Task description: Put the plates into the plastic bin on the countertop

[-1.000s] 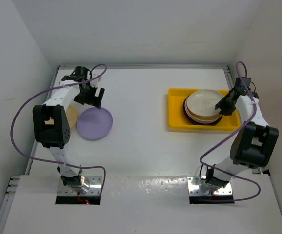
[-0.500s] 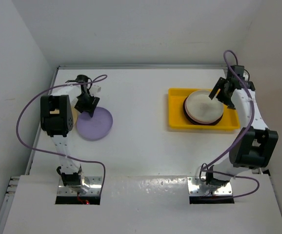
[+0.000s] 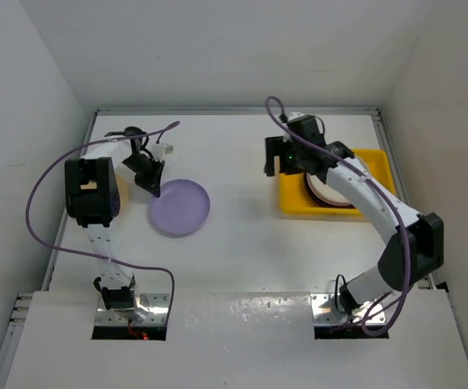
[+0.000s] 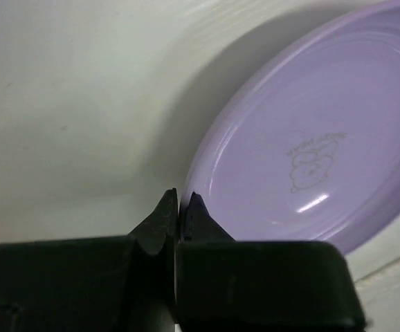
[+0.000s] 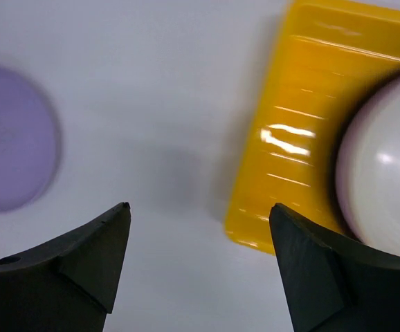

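Loose plates on the bench [image 3: 242, 243]: 2, namely 1 lavender plate [image 3: 179, 207] and 1 yellow-orange plate [image 3: 123, 194], the latter mostly hidden. Yellow bin [image 3: 295, 203]: 1. Stack of plates [image 3: 325, 191] inside it: 1. At least two layers show; total uncountable.

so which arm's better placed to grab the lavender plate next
Left, probably: the left gripper sits at the rim of the lavender plate, though shut. The right gripper is open but apart from it, over the plate-side edge of the plastic bin.
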Available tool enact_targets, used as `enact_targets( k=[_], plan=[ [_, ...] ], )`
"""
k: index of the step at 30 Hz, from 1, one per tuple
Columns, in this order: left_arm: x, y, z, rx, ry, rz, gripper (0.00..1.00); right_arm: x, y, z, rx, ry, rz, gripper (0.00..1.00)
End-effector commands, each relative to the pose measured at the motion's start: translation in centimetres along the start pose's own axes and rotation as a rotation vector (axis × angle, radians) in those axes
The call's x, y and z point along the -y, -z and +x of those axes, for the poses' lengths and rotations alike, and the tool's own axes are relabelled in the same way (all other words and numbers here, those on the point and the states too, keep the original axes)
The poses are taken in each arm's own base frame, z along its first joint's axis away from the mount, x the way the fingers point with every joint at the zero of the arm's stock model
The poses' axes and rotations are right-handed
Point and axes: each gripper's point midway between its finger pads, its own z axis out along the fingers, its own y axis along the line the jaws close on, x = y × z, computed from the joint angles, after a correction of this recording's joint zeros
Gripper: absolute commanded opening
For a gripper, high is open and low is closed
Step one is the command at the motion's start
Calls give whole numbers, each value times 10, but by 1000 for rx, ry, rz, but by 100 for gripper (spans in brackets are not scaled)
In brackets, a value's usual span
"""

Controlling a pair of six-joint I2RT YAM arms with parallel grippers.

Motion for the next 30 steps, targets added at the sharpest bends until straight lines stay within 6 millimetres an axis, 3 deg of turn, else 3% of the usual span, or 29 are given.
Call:
enact_targets(
  k=[1, 2, 3, 5, 6, 7, 9, 14, 17, 18, 20, 21, 24, 26, 27, 28, 29, 30],
  plan=[
    [44, 41, -41, 151, -66, 114, 0, -95, -12, 10, -1, 159, -345, 81],
    [62, 52, -52, 195, -92, 151, 0, -119, -9, 9, 2, 185, -409, 81],
    [74, 71, -62, 250, -132, 151, 0, -135, -21, 16, -33, 195, -429, 82],
    [92, 90, -73, 305, -175, 164, 0, -154, -26, 7, -31, 157, -458, 82],
    [104, 98, -79, 324, -200, 165, 0, -166, -41, 18, -72, 163, -466, 82],
    [111, 107, -81, 345, -221, 159, 0, -173, -43, 12, -56, 145, -477, 82],
    [122, 116, -85, 372, -240, 174, 0, -173, -63, 15, -73, 109, -448, 81],
    [146, 126, -80, 384, -255, 272, 0, -159, -82, 15, -87, 60, -401, 71],
    [154, 126, -78, 378, -272, 298, 0, -151, -80, 16, -71, 31, -397, 37],
    [154, 126, -78, 378, -272, 298, 0, -149, -81, 18, -63, 27, -387, 14],
    [152, 125, -78, 375, -271, 288, 0, -145, -72, 10, -24, 9, -377, 0],
    [149, 124, -78, 369, -269, 269, 14, -136, -70, 7, -4, -2, -337, 0],
    [135, 131, -87, 375, -244, 177, 81, -103, -61, -9, 21, -94, -263, 0],
    [109, 139, -89, 380, -195, 81, 100, -74, -45, -20, 29, -174, -223, 0],
    [97, 149, -92, 404, -153, 35, 100, -47, -45, -21, 25, -236, -179, 0],
    [71, 153, -89, 395, -103, -71, 100, -32, -39, -25, 33, -277, -160, 0],
    [41, 166, -83, 411, -31, -150, 100, 12, -18, -33, 52, -361, -99, 0],
    [20, 177, -81, 437, 34, -216, 100, 31, -13, -24, 32, -413, -64, 0]
  ],
)
